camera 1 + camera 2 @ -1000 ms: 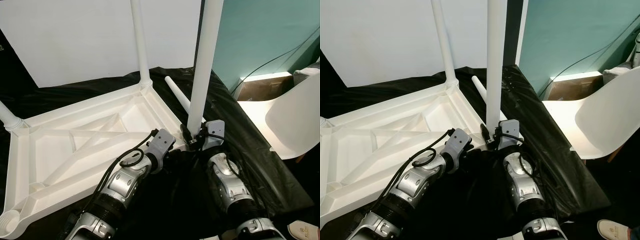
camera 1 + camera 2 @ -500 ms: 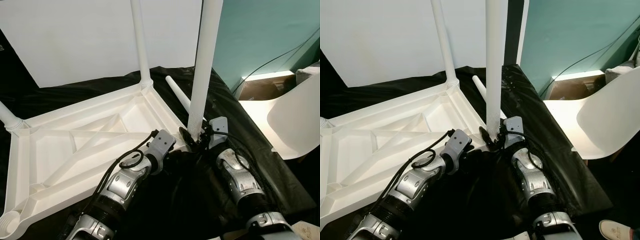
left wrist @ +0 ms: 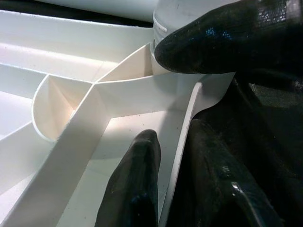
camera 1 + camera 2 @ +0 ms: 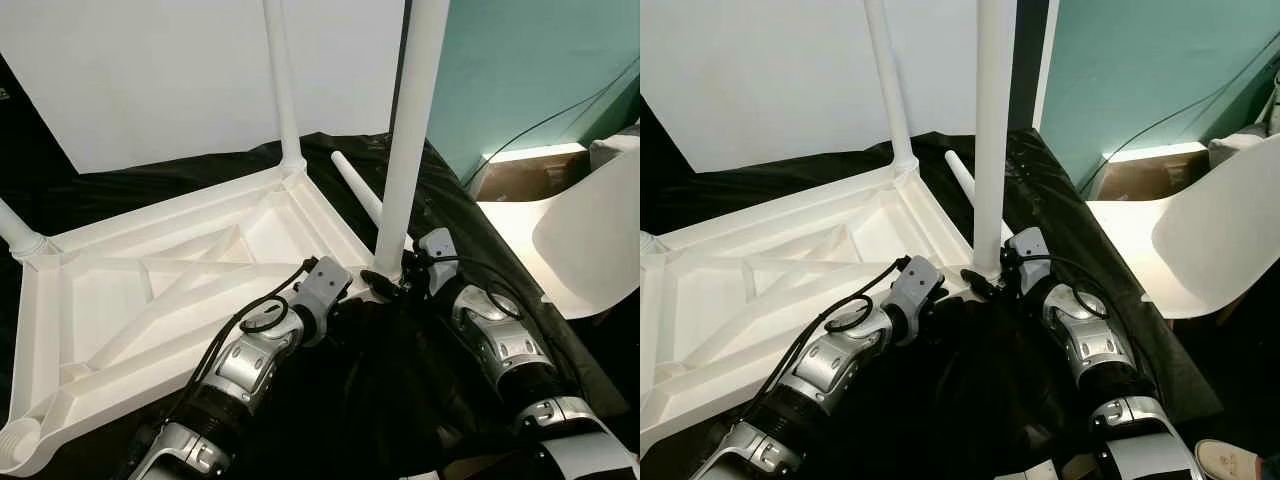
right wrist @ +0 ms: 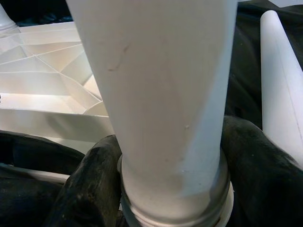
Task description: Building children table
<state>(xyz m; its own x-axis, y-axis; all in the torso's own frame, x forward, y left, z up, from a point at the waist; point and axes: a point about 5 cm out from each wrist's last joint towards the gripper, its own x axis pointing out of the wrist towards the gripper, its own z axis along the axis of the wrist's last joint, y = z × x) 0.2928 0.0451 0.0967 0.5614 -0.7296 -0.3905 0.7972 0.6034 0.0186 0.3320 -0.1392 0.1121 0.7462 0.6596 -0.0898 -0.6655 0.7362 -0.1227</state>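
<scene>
Right gripper is clenched around the base of the tall white plastic table leg, black fingers on both sides of it just above its ribbed collar. Your left gripper is pinching the rim wall of the upside-down white plastic tabletop right by that corner: one finger inside the rib cavity, the other outside the wall.

What changed over the last second: your right forearm has swung outward, toward the white chair, with the wrist rolled while the fingers stayed at the leg base. The leg has kept about the same slight lean. To me that reads as a twist stroke, screwing the leg into the near right corner socket. The left gripper and the tabletop have barely moved, so the bracing is working.

Status: the far right leg stands in its corner, a far left leg stub shows at its own, the near left corner socket is open, and a spare white leg lies on the black sheet just behind the one you're holding.

I can't see whether the thread is fully seated. You probably need to regrip and twist again.
</scene>
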